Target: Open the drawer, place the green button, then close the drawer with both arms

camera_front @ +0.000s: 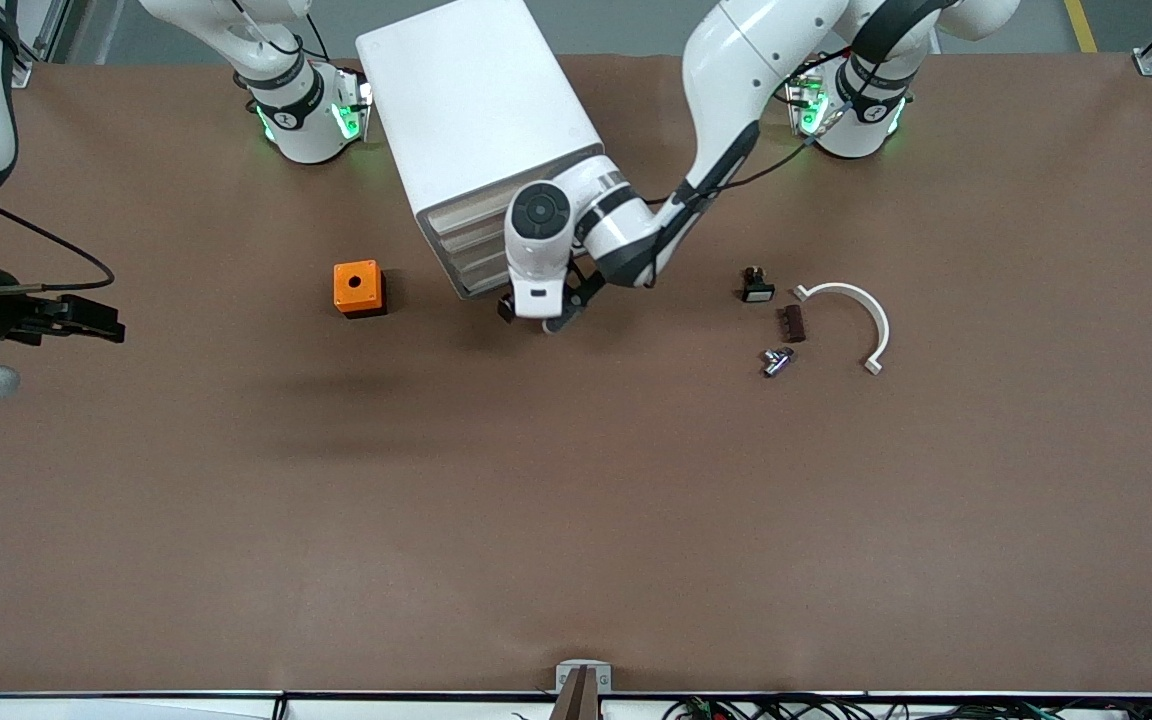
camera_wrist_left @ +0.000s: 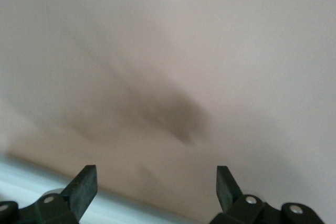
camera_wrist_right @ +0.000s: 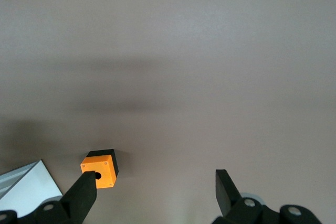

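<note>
The white cabinet stands at the middle of the table near the robots' bases, and its four drawer fronts look shut and flush. My left gripper is low, right in front of the lowest drawer. In the left wrist view it is open and empty, with a pale blurred surface close before the fingers. My right gripper waits open and empty over the table at the right arm's end; the right wrist view shows it too. The green-capped button is hidden.
An orange cube with a hole sits beside the cabinet toward the right arm's end and shows in the right wrist view. Toward the left arm's end lie a black switch, a brown block, a silver-and-blue part and a white arc.
</note>
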You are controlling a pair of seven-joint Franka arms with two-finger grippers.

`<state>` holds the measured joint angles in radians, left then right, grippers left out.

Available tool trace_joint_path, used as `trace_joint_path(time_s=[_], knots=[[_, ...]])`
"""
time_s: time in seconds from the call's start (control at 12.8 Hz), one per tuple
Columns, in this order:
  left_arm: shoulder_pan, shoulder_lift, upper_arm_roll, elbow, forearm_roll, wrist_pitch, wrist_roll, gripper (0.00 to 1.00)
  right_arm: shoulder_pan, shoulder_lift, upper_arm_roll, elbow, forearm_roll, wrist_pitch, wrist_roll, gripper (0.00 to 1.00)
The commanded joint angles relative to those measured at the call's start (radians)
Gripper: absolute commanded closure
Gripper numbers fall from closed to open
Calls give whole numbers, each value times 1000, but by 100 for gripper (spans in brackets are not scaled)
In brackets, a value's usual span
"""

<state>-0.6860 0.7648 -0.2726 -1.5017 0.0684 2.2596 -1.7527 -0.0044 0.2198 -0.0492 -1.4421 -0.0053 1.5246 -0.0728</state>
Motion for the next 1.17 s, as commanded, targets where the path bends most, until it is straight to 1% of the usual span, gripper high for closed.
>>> trace_joint_path(time_s=[0.0,0.31,0.39,0.47,0.55,0.78,0.86,0.94,1.01,1.09], knots=[[121,-128,-2,-20,127,-124,25,0,-20,-25,15,-21,-12,-1,-12,0],[322,-307,-4,-20,140,-308,325,0,-43,-23,17,-15,-16,6,-12,0],[377,-350,-4,-22,139,-354,429,0,-45,-23,16,-15,-16,8,-5,0],[420,-393,-4,-23,139,-430,532,0,-52,-22,17,-12,-15,9,-2,0],[454,-427,-4,-18,140,-472,603,0,-48,-17,20,-6,-21,0,1,0],[565,-533,-8,-23,139,-566,853,0,-60,-16,14,66,-13,0,-8,0],[606,-567,-8,-25,125,-578,933,0,-68,-16,15,83,-7,-1,-9,0],[632,-603,-10,-29,117,-598,1005,0,-63,-23,19,80,-9,-6,-9,0],[634,-630,-2,-34,116,-612,1071,0,-52,-25,20,72,-21,-47,10,0],[648,-668,-2,-57,114,-623,1128,0,-55,-39,22,68,-16,-60,24,0]])
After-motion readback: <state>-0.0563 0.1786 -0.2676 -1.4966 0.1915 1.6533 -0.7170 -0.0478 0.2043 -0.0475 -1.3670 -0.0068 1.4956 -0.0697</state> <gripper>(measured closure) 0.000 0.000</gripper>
